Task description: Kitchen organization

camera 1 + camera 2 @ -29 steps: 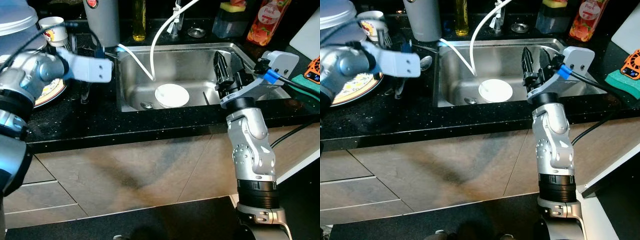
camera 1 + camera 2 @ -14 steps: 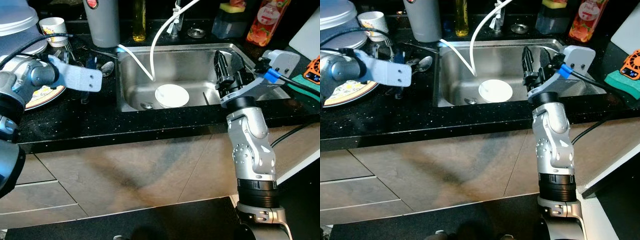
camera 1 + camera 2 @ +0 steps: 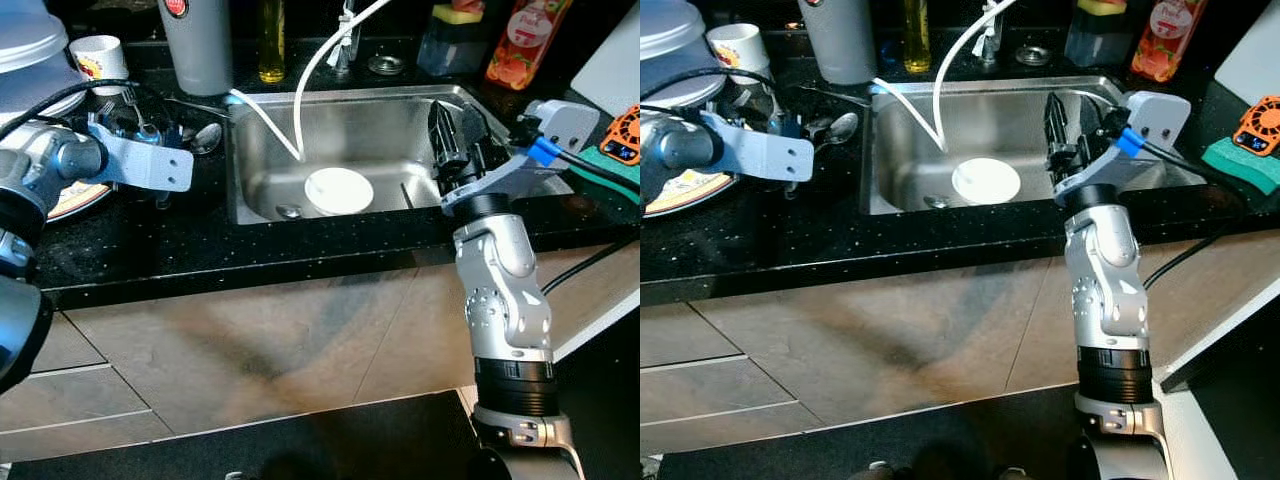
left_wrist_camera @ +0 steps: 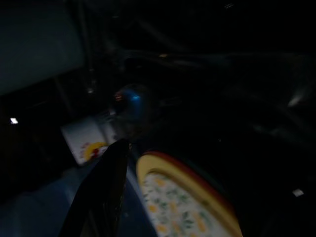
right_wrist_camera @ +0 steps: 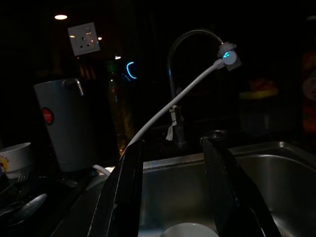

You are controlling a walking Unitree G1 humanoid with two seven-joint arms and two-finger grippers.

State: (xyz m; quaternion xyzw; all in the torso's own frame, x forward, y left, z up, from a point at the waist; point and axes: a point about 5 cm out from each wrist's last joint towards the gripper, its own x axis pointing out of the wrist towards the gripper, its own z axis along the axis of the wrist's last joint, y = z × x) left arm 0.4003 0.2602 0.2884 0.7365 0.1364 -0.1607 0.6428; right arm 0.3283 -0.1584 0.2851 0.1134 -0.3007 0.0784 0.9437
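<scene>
A small white plate [image 3: 339, 190] lies on the bottom of the steel sink [image 3: 380, 115]. Above the sink's right part hangs my right gripper [image 3: 455, 140], open, with nothing between its fingers [image 5: 123, 192]. My left gripper [image 3: 122, 122] is low over the counter on the left, by a fork [image 3: 135, 100] and a spoon [image 3: 207, 138]. The dark left wrist view shows one finger [image 4: 103, 197] beside a flower-patterned plate [image 4: 182, 202] and a white cup [image 4: 86, 143].
A white hose [image 3: 300, 80] runs from the tap into the sink. A grey jug [image 3: 200, 45], an oil bottle [image 3: 270, 40], a soap dispenser [image 3: 450, 40] and a red bottle [image 3: 520, 40] line the back. A green sponge [image 3: 1240, 160] lies at the right.
My left arm has drawn back to the left and sunk lower over the counter. The right arm has not moved. The camera has shifted slightly.
</scene>
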